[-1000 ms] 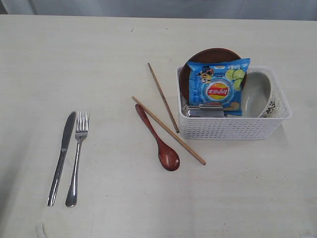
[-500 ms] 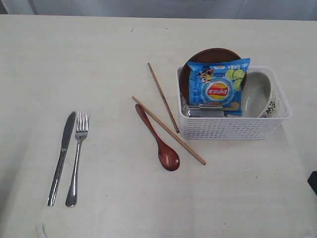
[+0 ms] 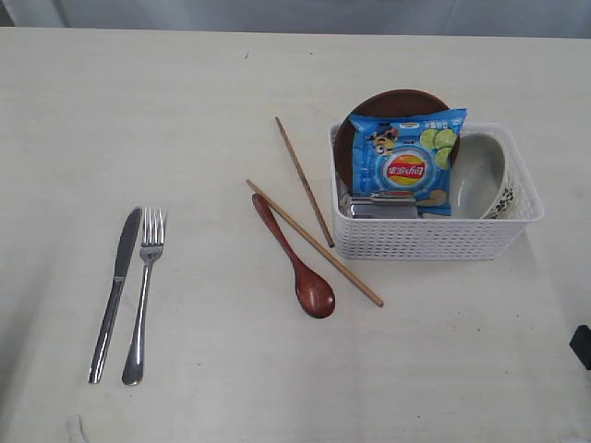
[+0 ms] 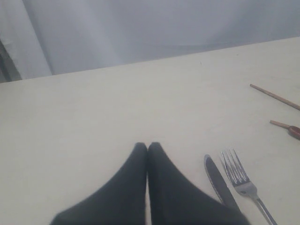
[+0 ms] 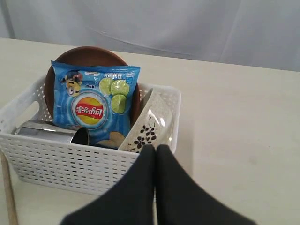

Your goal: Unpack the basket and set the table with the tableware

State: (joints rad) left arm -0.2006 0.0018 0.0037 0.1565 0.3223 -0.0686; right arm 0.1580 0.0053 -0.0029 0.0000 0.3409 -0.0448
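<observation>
The white basket stands on the table right of the middle. In it are a brown plate, a white floral bowl on its side and a steel cup. A blue snack bag leans on the plate. Two chopsticks and a wooden spoon lie left of the basket. Knife and fork lie side by side at the left. My right gripper is shut and empty, facing the basket from some way off. My left gripper is shut and empty, above bare table beside the knife.
A dark corner of my right arm shows at the right edge of the exterior view. Grey cloth hangs behind the table's far edge. The fork lies just right of the knife in the left wrist view.
A dark part of my right arm has come into the exterior view at its right edge. The tableware and the basket have not moved.
</observation>
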